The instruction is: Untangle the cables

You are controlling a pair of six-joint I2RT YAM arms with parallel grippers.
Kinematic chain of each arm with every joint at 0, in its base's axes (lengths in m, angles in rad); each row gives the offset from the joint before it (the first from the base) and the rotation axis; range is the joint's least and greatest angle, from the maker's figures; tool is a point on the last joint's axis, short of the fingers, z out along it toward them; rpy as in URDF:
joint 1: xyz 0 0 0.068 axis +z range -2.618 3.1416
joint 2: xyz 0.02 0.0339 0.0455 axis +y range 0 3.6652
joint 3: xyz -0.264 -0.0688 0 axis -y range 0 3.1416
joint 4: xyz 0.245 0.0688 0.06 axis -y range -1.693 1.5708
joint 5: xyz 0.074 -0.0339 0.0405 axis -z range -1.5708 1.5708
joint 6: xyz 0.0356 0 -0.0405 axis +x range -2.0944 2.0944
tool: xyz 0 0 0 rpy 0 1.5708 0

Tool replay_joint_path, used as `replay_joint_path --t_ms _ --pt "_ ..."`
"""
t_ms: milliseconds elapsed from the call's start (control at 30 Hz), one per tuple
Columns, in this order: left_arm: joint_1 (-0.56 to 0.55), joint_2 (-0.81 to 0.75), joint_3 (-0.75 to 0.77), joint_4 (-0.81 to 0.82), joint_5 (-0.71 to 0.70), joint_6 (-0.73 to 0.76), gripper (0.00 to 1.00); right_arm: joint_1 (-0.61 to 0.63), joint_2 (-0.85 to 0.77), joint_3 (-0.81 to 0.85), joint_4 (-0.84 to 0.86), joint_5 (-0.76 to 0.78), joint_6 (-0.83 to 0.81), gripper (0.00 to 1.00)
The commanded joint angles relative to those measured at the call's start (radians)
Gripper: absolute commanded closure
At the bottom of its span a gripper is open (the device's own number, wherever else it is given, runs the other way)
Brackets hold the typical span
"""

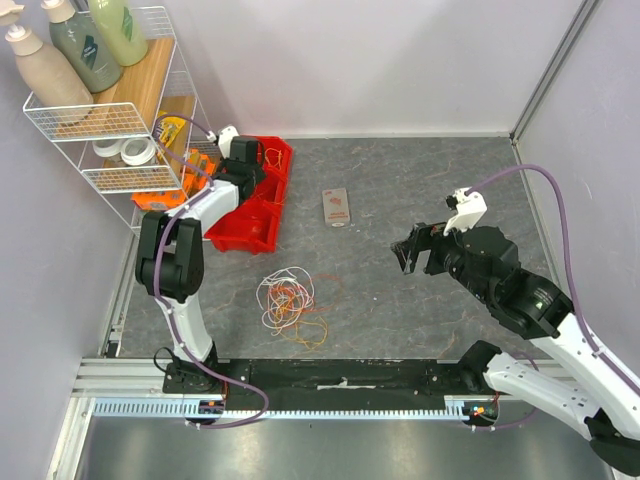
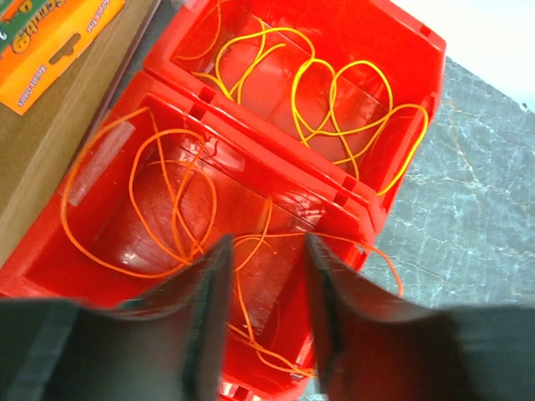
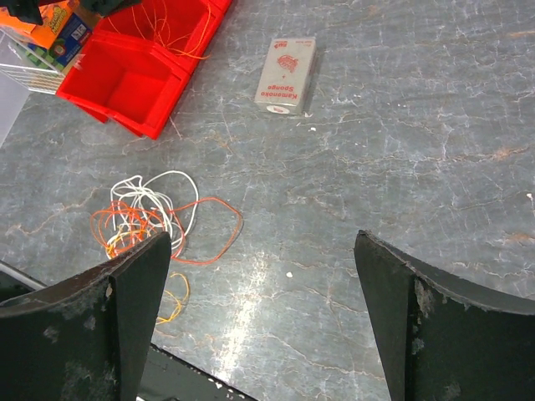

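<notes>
Cables first: the main tangle (image 1: 289, 303) of white, orange & a few red strands lies loose on the table (image 1: 430, 180), front-centre, nearer my L arm's base than my R's. One orange cable (image 2: 180, 209) loops inside the middle red bin (image 2: 33, 276), w/ part of it spilling over the rim toward the table. A yellow cable (image 2: 334, 100) coils in the next bin (image 2: 410, 42) right behind it. My L claw (image 2: 266, 317) hangs over the middle bin, jaws partly apart. An orange strand runs thru the gap below them, and I'm gripping nothing. My R claw (image 3: 259, 317) hovers above bare table on the R side, well apart from the tangle, jaws spread wide w/ nothing in them. Between the bins & my R claw a small sponge box (image 1: 337, 207) lies flat. Just L of the bins stands a wire shelf (image 1: 110, 120) carrying bottles.
</notes>
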Motion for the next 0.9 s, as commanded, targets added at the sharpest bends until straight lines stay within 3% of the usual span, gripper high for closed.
replay_joint_path --t_ms 0,233,300,400,467,600,733,867 --pt "0.02 -0.043 0.044 -0.059 0.035 -0.075 0.45 0.0 -0.013 -0.016 0.018 -0.007 0.016 0.02" --pt "0.033 -0.18 -0.006 -0.134 0.215 -0.175 0.14 0.001 0.025 -0.047 0.051 -0.067 0.016 0.02" --pt "0.033 -0.239 -0.063 -0.119 0.28 -0.218 0.12 0.0 0.042 -0.062 0.061 -0.085 0.013 0.02" --pt "0.024 -0.334 -0.167 -0.087 0.397 -0.271 0.12 0.0 0.099 -0.102 0.109 -0.174 -0.003 0.02" --pt "-0.006 -0.395 -0.233 -0.039 0.512 -0.272 0.14 0.001 0.156 -0.134 0.165 -0.325 -0.011 0.02" --pt "-0.144 -0.518 -0.348 -0.034 0.581 -0.161 0.21 0.029 0.254 -0.229 0.362 -0.499 0.058 0.08" --pt "-0.258 -0.694 -0.521 -0.056 0.586 -0.088 0.27 0.101 0.373 -0.279 0.503 -0.471 0.113 0.16" --pt "-0.273 -0.817 -0.635 -0.152 0.627 -0.077 0.32 0.113 0.518 -0.265 0.512 -0.328 0.183 0.34"
